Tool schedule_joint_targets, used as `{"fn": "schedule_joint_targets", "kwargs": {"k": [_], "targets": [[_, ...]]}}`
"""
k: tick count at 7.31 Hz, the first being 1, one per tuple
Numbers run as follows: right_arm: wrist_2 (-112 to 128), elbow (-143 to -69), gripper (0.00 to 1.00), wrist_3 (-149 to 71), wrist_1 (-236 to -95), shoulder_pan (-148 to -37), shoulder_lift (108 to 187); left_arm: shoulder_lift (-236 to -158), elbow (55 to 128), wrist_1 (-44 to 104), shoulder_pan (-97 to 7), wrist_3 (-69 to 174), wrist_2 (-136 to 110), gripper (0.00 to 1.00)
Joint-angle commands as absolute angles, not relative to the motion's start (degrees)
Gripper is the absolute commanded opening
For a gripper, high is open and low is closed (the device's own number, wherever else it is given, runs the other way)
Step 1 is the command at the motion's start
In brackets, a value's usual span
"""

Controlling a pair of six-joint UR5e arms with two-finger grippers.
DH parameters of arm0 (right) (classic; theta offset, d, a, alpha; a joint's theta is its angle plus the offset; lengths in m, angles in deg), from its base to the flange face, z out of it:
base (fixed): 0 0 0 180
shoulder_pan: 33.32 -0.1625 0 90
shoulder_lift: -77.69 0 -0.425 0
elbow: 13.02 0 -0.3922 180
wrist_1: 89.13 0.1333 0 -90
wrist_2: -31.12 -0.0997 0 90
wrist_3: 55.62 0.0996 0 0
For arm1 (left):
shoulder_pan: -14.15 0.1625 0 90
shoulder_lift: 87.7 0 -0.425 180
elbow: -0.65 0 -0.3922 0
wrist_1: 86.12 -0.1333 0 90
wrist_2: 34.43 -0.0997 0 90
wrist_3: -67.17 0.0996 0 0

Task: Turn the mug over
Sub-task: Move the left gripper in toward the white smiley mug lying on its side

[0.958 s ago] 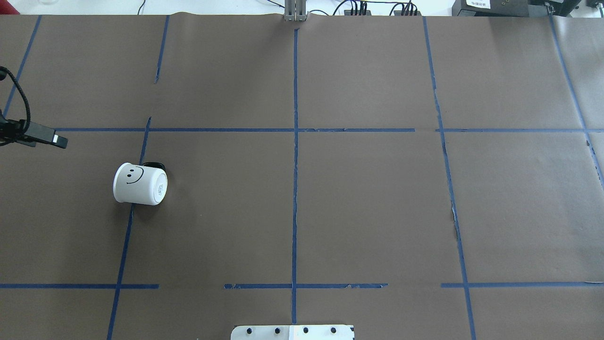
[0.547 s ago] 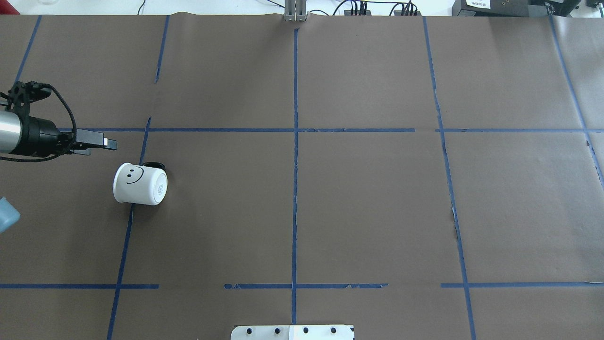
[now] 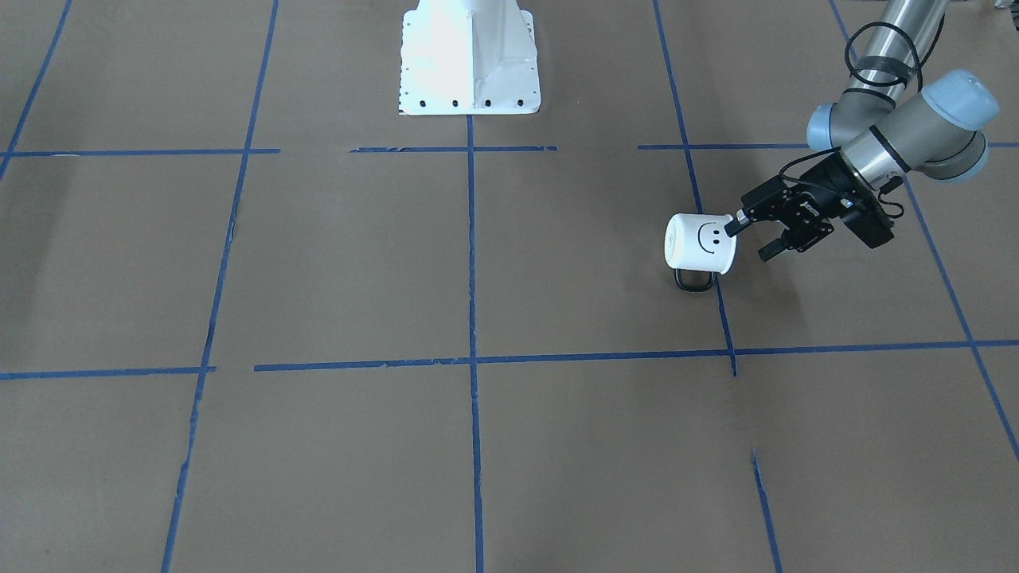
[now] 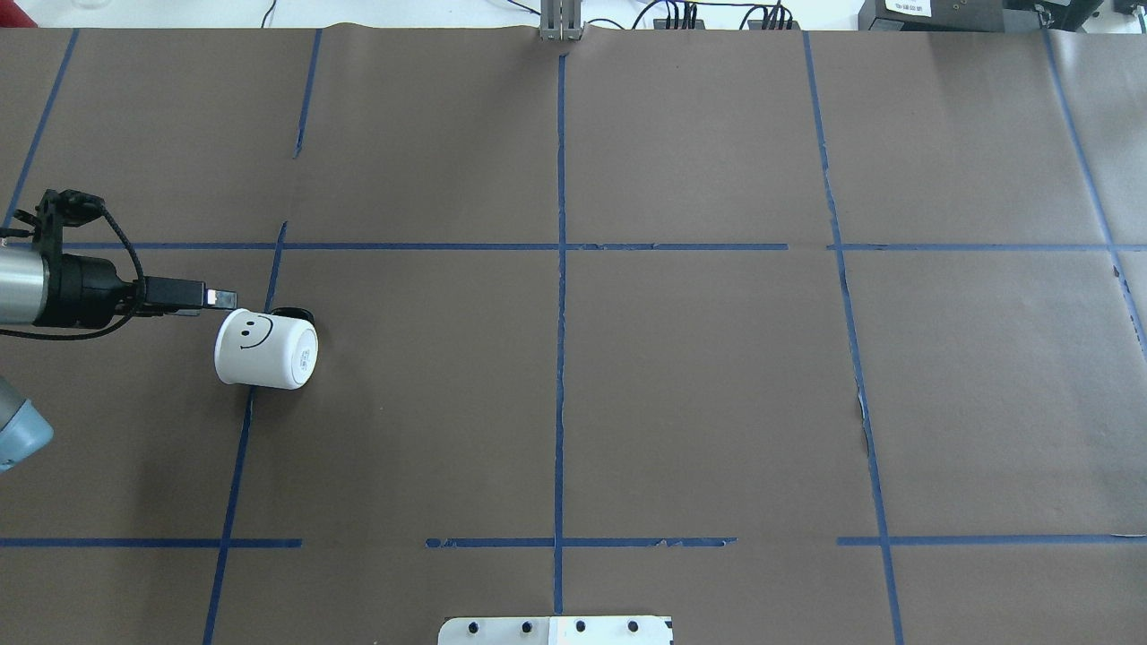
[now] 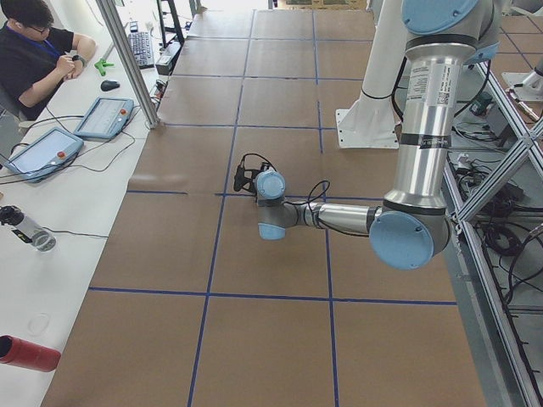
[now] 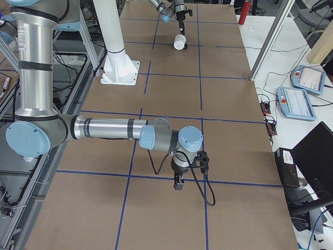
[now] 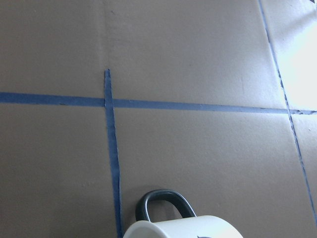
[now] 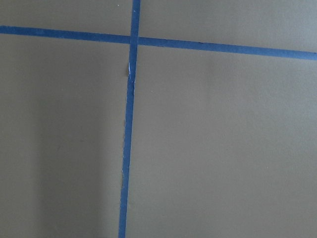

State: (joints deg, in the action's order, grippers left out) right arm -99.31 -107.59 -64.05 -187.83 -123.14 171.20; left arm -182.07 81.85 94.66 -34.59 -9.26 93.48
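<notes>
Where mug lies sideways, left end effector spread, just beside it

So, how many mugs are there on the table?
1: the mug, on the robot's left side of the table, just in front of the left gripper. Nothing hides another.

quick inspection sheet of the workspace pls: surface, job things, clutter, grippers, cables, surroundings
surface: brown paper gridded with blue tape, torn by one line.
job's things: mug on its side, smiley up, handle on the paper.
clutter: nothing seen.
grippers: left gripper open, fingers at the mug's end, not around it; right gripper high over bare paper, open.
cables: black cable looped along the left wrist.
surroundings: operator at a side desk with teach pendants.
</notes>
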Motion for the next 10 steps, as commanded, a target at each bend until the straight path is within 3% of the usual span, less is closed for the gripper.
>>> {"fn": "schedule_joint_targets", "kwargs": {"k": [1, 4, 8, 9, 10], "targets": [[-99.3, -107.6, 1.0, -64.1, -187.8, -123.1, 171.2, -182.3, 80.4, 100.4, -33.6, -12.9, 94.3, 1.0], [-99.3, -107.6, 1.0, -64.1, -187.8, -123.1, 171.2, -184.5, 76.1, 104.1, -32.7, -13.9, 92.8, 1.0], [-99.3, -107.6, 1.0, -64.1, -187.8, -123.2, 171.2, -186.2, 75.6, 106.4, -29.0, -19.0, 88.8, 1.0], [-99.3, -107.6, 1.0, -64.1, -187.8, -123.1, 171.2, -186.2, 75.8, 106.7, -28.1, -19.1, 88.2, 0.85], [-99.3, -107.6, 1.0, -64.1, -187.8, -123.1, 171.2, -186.3, 76.3, 106.7, -28.0, -19.5, 88.9, 0.55]]}}
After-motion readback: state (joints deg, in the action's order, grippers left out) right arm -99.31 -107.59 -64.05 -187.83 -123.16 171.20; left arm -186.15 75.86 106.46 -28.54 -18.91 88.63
